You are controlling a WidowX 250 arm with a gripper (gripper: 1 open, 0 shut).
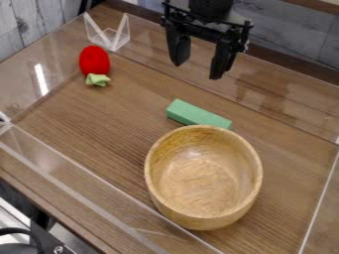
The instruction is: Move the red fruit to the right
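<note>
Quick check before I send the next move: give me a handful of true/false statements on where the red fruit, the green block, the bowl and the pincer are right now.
1. The red fruit lies inside the wooden bowl. False: it sits on the table at the far left, well apart from the bowl.
2. The pincer is open and holds nothing. True.
3. The green block lies on the table just beyond the bowl. True.
4. The pincer is closed on the red fruit. False: it hangs to the right of the fruit, clear of it.
5. The bowl is empty. True.
</note>
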